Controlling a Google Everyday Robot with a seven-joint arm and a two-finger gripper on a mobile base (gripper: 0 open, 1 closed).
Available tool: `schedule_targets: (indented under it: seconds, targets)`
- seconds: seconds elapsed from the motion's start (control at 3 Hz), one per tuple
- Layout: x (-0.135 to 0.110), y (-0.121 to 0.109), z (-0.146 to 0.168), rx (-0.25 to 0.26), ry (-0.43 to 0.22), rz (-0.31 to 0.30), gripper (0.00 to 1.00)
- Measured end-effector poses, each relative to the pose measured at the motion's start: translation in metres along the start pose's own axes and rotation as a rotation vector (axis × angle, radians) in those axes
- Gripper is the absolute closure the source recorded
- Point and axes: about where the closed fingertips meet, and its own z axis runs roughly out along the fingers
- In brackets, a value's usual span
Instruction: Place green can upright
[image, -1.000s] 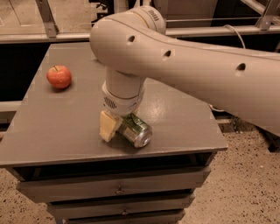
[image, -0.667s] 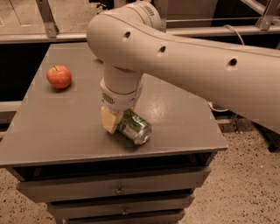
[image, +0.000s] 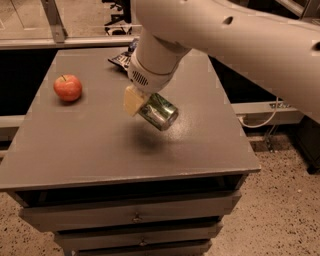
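The green can is a shiny can with a green-and-white side and a silver end. It is tilted on its side and held in the air above the middle of the grey table; its shadow lies on the table below. My gripper hangs from the big white arm and is shut on the can. One yellowish finger shows on the can's left; the other finger is hidden behind the can.
A red apple sits at the table's left. A dark packet lies at the table's far edge, partly hidden by the arm. Drawers are under the tabletop. The table's right edge drops to a speckled floor.
The can has been lifted off the table and now hangs tilted in my gripper. The view has not shifted.
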Motion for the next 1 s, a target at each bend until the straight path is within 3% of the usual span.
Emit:
schedule_targets:
  seconds: [0.33,0.67,1.0]
  targets:
    - [-0.017,-0.019,-0.025,-0.018,-0.201,-0.035,1.00]
    - [-0.034,-0.034,-0.039,-0.110,-0.493,-0.029,1.00]
    - [-0.033,-0.034,-0.053,-0.231,-0.680,-0.035,1.00]
